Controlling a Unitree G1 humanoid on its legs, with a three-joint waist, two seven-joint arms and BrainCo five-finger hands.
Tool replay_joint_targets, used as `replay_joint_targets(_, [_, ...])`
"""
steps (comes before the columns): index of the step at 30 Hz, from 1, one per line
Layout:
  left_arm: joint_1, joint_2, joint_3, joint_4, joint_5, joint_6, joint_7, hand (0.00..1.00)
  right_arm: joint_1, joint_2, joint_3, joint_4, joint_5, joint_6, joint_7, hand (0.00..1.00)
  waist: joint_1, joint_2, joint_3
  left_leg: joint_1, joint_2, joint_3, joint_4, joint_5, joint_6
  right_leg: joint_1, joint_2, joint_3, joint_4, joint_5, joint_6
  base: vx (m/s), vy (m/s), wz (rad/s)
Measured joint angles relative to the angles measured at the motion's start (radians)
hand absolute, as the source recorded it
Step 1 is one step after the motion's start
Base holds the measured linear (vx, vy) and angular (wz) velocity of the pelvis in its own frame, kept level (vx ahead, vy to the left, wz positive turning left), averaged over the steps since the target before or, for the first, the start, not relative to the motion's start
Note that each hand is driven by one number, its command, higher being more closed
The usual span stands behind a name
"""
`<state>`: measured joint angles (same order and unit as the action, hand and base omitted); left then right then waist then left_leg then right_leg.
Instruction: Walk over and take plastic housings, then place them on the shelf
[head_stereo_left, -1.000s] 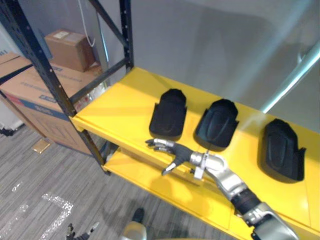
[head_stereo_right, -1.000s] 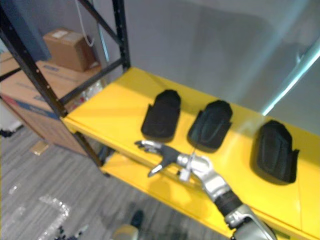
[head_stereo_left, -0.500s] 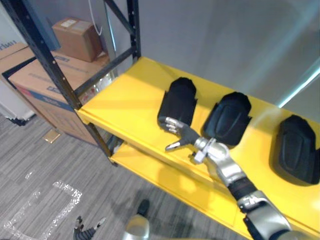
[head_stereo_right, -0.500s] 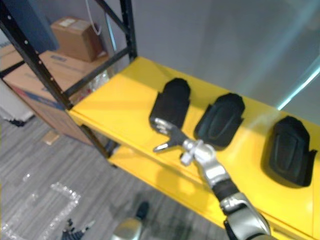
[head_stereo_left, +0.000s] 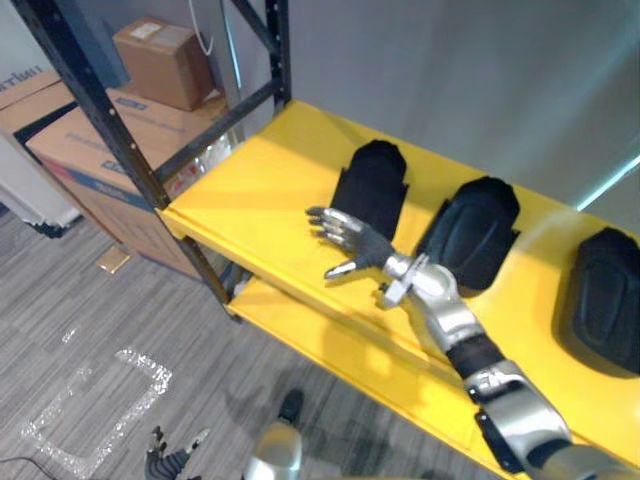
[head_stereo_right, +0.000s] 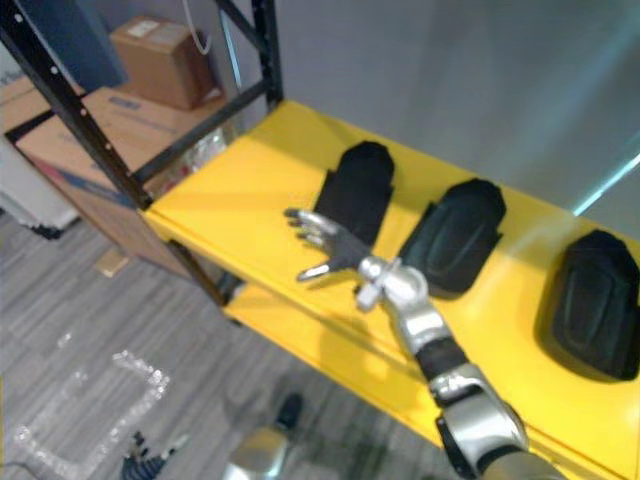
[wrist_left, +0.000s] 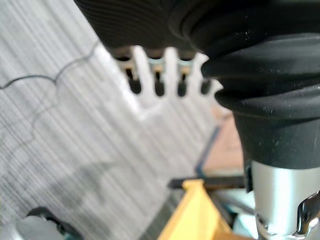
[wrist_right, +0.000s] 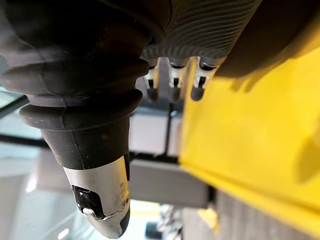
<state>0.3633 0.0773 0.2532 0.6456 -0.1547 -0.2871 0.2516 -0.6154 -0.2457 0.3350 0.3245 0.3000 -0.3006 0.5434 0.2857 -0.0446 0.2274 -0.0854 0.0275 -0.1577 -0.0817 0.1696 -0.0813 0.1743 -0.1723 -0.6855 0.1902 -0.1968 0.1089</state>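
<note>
Over the yellow metal shelf (head_stereo_left: 240, 190), my right hand (head_stereo_left: 360, 243) hovers wide open beside the leftmost black plastic housing (head_stereo_left: 372, 183); it is still empty, nothing grasped yet.

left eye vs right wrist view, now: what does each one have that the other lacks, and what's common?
Left eye view adds: three black plastic housings in a row, the leftmost housing, middle housing and rightmost housing, plus cardboard boxes on the floor beyond the black rack post. Right wrist view adds: a close look along the fingers, straight and holding nothing. Both: the open right hand over the yellow shelf.
</note>
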Motion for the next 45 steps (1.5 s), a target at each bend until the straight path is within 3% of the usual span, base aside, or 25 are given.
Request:
replay_joint_targets(2, [0.001, -0.008, 0.014, -0.002, 0.003, -0.001, 0.001, 0.0, -0.001, 0.002, -0.006, -0.147, -0.005, 0.007, -0.03, 0.0, -0.002, -0.008, 0.004, 0.013, -0.001, 0.006, 0.0, 0.0, 0.0, 0.008, -0.001, 0.002, -0.006, 0.002, 0.001, -0.01, -0.022, -0.07])
replay_joint_targets(5, [0.004, -0.01, 0.02, -0.001, 0.004, -0.001, 0.001, 0.0, -0.029, 0.003, -0.071, -0.275, -0.07, 0.068, -0.126, 0.0, -0.015, -0.021, 0.005, 0.025, -0.002, 0.012, 0.0, -0.003, 0.001, 0.018, -0.002, 0.005, -0.013, 0.002, 0.001, -0.04, -0.004, -0.08])
replay_joint_targets(7, [0.01, -0.01, 0.018, 0.001, 0.005, -0.001, 0.002, 0.0, -0.105, -0.028, -0.13, -0.273, -0.152, 0.15, -0.244, 0.0, -0.024, -0.03, 0.002, 0.032, 0.007, 0.04, -0.005, -0.007, 0.004, 0.01, 0.001, 0.035, -0.019, 0.001, -0.002, -0.08, 0.014, -0.3])
replay_joint_targets(8, [0.011, -0.01, 0.018, 0.001, 0.005, -0.001, 0.002, 0.0, -0.113, -0.036, -0.134, -0.272, -0.162, 0.163, -0.259, 0.0, -0.024, -0.031, 0.002, 0.032, 0.008, 0.043, -0.005, -0.007, 0.004, 0.009, 0.002, 0.039, -0.02, 0.002, -0.003, -0.07, 0.02, -0.42])
replay_joint_targets(9, [0.011, -0.009, 0.018, 0.004, 0.005, 0.001, 0.003, 0.0, -0.164, -0.083, -0.144, -0.258, -0.177, 0.247, -0.332, 0.0, -0.025, -0.036, -0.001, 0.032, 0.015, 0.061, -0.005, -0.007, 0.004, -0.002, 0.006, 0.059, -0.023, 0.01, -0.007, -0.05, 0.018, -0.29])
replay_joint_targets(11, [0.007, -0.004, 0.01, 0.007, 0.005, 0.005, 0.004, 0.0, -0.196, -0.119, -0.158, -0.227, -0.147, 0.347, -0.406, 0.0, -0.032, -0.042, -0.005, 0.033, 0.02, 0.071, -0.005, -0.007, 0.004, 0.0, 0.014, 0.071, -0.042, 0.028, -0.003, -0.04, 0.008, -0.24])
replay_joint_targets(14, [-0.002, -0.005, -0.009, 0.042, 0.005, 0.008, 0.006, 0.0, -0.198, -0.116, -0.152, -0.184, -0.114, 0.456, -0.466, 0.0, -0.035, -0.044, -0.007, 0.042, 0.028, 0.092, -0.005, -0.007, 0.004, 0.001, 0.019, 0.094, -0.045, 0.046, -0.005, 0.0, -0.002, -0.23])
replay_joint_targets(17, [-0.009, -0.007, -0.042, 0.068, 0.005, 0.009, 0.01, 0.0, -0.2, -0.098, -0.15, -0.087, -0.104, 0.517, -0.53, 0.0, -0.032, -0.044, -0.007, 0.051, 0.033, 0.105, -0.005, -0.007, 0.004, 0.0, 0.02, 0.11, -0.044, 0.048, -0.007, -0.02, -0.004, -0.15])
replay_joint_targets(23, [-0.021, -0.004, -0.081, 0.083, 0.003, 0.021, 0.01, 0.0, -0.263, -0.031, -0.153, 0.086, -0.133, 0.532, -0.686, 0.0, -0.031, -0.031, 0.001, 0.046, 0.043, 0.113, -0.005, -0.007, 0.004, -0.016, 0.025, 0.119, -0.043, 0.049, -0.012, -0.04, -0.002, -0.05])
replay_joint_targets(26, [-0.036, -0.003, -0.083, 0.083, 0.0, 0.03, 0.01, 0.0, -0.294, -0.021, -0.153, 0.118, -0.159, 0.501, -0.728, 0.0, -0.027, -0.014, 0.012, 0.028, 0.045, 0.113, -0.005, -0.004, 0.006, -0.036, 0.024, 0.122, -0.031, 0.048, -0.014, -0.01, -0.002, 0.0])
replay_joint_targets(30, [-0.053, 0.007, -0.114, 0.08, -0.022, 0.03, 0.009, 0.0, -0.302, -0.007, -0.154, 0.118, -0.213, 0.491, -0.753, 0.0, -0.027, 0.004, 0.023, 0.017, 0.043, 0.114, -0.004, 0.001, 0.004, -0.055, 0.017, 0.123, -0.008, 0.046, -0.016, 0.0, 0.0, 0.0])
replay_joint_targets(41, [-0.076, 0.014, -0.149, 0.061, -0.042, 0.05, 0.007, 0.0, -0.361, 0.004, -0.154, 0.145, -0.276, 0.501, -0.774, 0.0, -0.029, 0.016, 0.062, 0.012, 0.047, 0.113, 0.0, 0.003, 0.001, -0.072, 0.013, 0.122, 0.028, 0.025, -0.022, 0.0, -0.031, 0.0])
replay_joint_targets(45, [-0.088, 0.015, -0.149, 0.051, -0.043, 0.058, 0.007, 0.0, -0.38, 0.004, -0.151, 0.163, -0.275, 0.503, -0.75, 0.0, -0.026, 0.014, 0.075, -0.002, 0.047, 0.11, 0.0, 0.004, -0.001, -0.089, 0.01, 0.12, 0.046, 0.016, -0.023, -0.02, -0.027, 0.03])
